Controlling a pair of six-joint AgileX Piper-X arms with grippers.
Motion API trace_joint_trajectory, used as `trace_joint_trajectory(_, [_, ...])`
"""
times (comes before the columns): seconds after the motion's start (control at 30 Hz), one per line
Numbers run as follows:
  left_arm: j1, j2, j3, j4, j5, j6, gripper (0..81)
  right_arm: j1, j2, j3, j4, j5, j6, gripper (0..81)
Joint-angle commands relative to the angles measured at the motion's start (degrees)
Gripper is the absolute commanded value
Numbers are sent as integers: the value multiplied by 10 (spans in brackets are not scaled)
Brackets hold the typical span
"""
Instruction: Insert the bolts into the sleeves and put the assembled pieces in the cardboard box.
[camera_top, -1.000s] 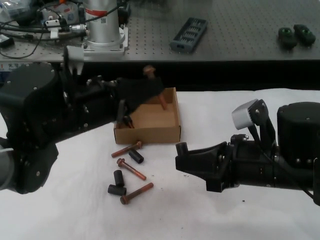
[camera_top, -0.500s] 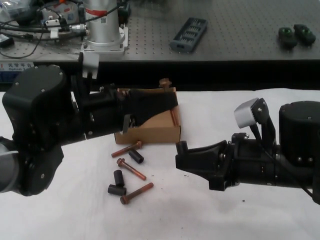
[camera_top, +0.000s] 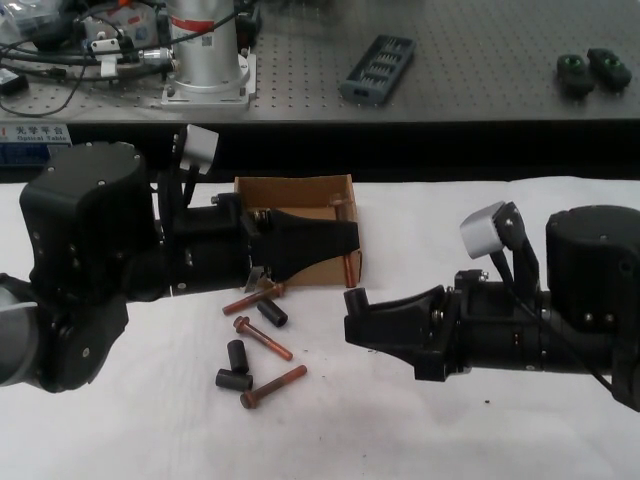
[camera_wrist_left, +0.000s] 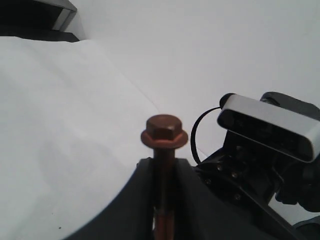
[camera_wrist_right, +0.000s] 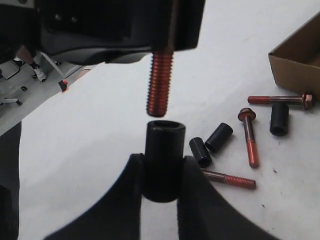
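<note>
Behind the left jaws and bolt (camera_wrist_left: 164, 134), the cardboard box (camera_top: 300, 190) sits partly hidden.

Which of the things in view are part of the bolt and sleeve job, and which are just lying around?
Job: bolt in the left end effector, sleeve in the right end effector, loose bolts, loose sleeves, cardboard box.

Lying about: black tray, two dark knobs, silver column, on the bench behind.
</note>
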Motion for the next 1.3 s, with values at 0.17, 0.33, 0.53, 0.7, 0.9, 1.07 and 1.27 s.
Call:
trace_joint_trajectory(0.17, [-1,-4,-5,-4,1,18,6,-2,0,-7,-13,-6,4,7])
trace_joint_trajectory(0.33, [-1,-4,-5,-4,-7,19,6,-2,0,-7,-13,-11,4,7])
trace_joint_trajectory(0.53, [-1,-4,-5,-4,-10,25,6,1,0,-7,-13,-23,4,7])
trace_joint_trajectory(0.7, [0,-4,-5,-10,-36,30,6,1,0,-7,33,-23,-29,7])
trace_joint_trajectory(0.9, [0,-4,-8,-19,-37,30,6,1,0,-6,54,-23,-48,7])
trace_joint_trajectory(1.07, [0,-4,-8,-10,-31,30,6,1,0,-6,26,-23,-37,7])
trace_joint_trajectory(1.27, [0,-4,-8,-8,-22,30,6,1,0,-6,7,-15,-22,7])
